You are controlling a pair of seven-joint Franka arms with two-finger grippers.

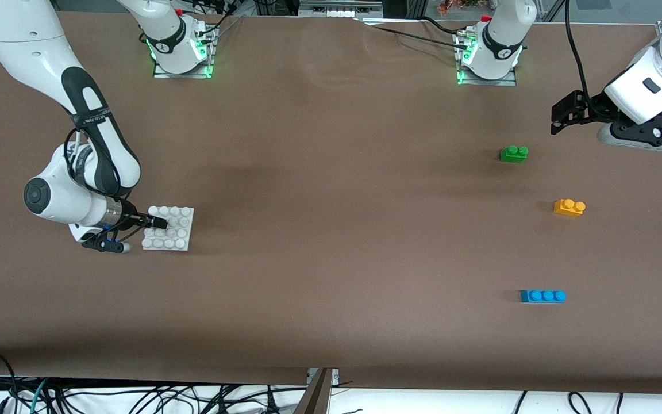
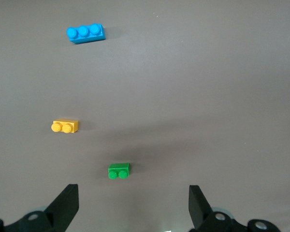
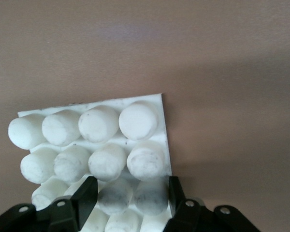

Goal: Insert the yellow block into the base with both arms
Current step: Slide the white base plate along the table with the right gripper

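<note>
Your right end effector [image 1: 161, 222] sits low over the base [image 1: 179, 242], fingers [image 3: 87, 193] narrowly straddling two studs, which only its wrist view shows. Your left end effector [image 1: 555, 122] hovers wide open above the desk [image 1: 331, 201], well apart from the yellow block [image 1: 569, 207].

In the right wrist view, the base [image 3: 94, 140] is cut by the picture's edge, and the right claw [image 3: 130, 195] covers some of its studs, so its full grid is not visible there. In the front view, the left arm [image 1: 653, 80] runs out of the picture at the desk's corner on its own end, and its claw [image 1: 561, 115] is too small and dark to show the finger gap.
</note>
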